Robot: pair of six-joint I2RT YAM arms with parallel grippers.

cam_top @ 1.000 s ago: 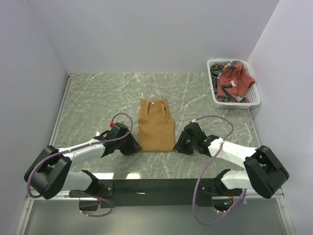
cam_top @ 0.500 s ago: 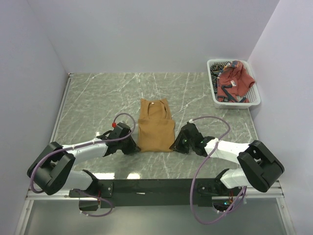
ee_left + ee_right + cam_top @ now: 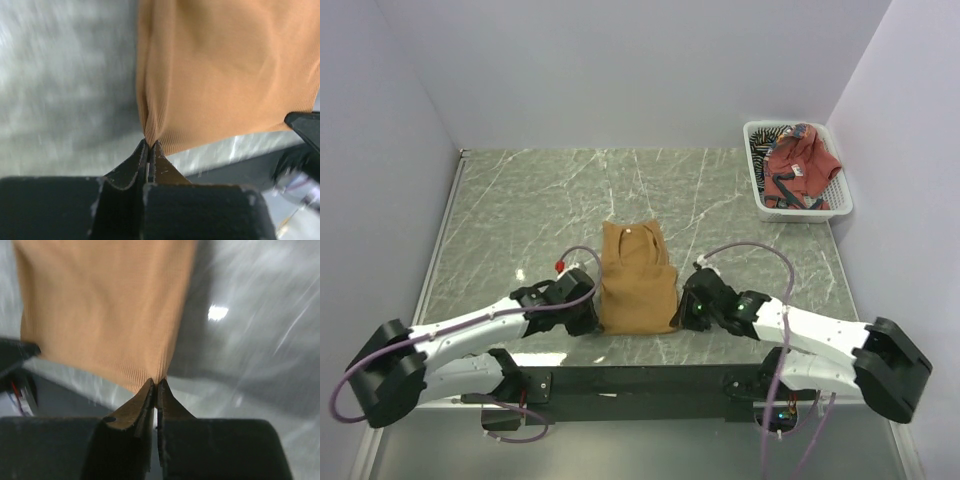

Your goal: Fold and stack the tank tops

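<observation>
The tan top (image 3: 637,282) lies flat in the middle of the counter (image 3: 520,215), close to its near edge, with its long axis running straight away from the arm bases: hem nearest, neckline at the far end. The left end effector (image 3: 149,148) is pressed together on the near left hem corner, the cloth puckering into its tips, and the right end effector (image 3: 155,385) is pinching the near right corner in the same way. Both sit level with each other at either end of the hem, so neither arm is nearer, and the whole garment stretches ahead of them. A fold in half would probably mean lifting the hem and carrying it forward along that axis towards the neckline. The red top (image 3: 798,168) and striped top (image 3: 767,135) sit bunched in the basket (image 3: 807,214) at the far right, well apart
</observation>
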